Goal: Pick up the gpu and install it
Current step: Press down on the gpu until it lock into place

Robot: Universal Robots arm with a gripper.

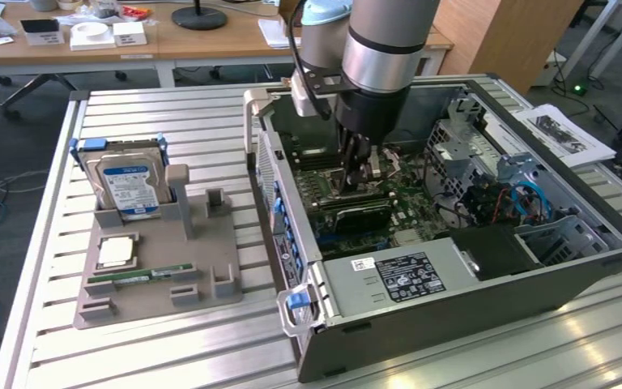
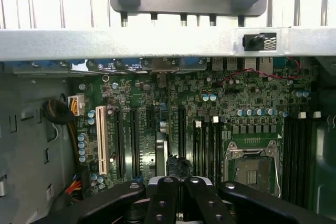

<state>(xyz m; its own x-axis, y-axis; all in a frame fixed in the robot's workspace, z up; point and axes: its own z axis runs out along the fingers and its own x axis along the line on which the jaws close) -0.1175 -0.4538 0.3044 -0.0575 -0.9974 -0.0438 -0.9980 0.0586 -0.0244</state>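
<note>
Jaws of the gripper [image 1: 355, 182] are clenched tight inside the open case [image 1: 452, 308], right over the gpu [image 1: 352, 217], which stands on edge in a motherboard [image 2: 247, 103] slot; they pinch nothing. A grey holder [image 1: 159, 304] beside the case carries the drive [image 1: 127, 188]. Writing on the drive's blue-white label and the black sticker [image 1: 403, 277] is unreadable.

Slatted metal desk [image 1: 181, 113] carried open PC case [image 1: 570, 267] at ext. view's right, grey parts holder [image 1: 138, 304] at left, papers [image 1: 565, 134] far right.
</note>
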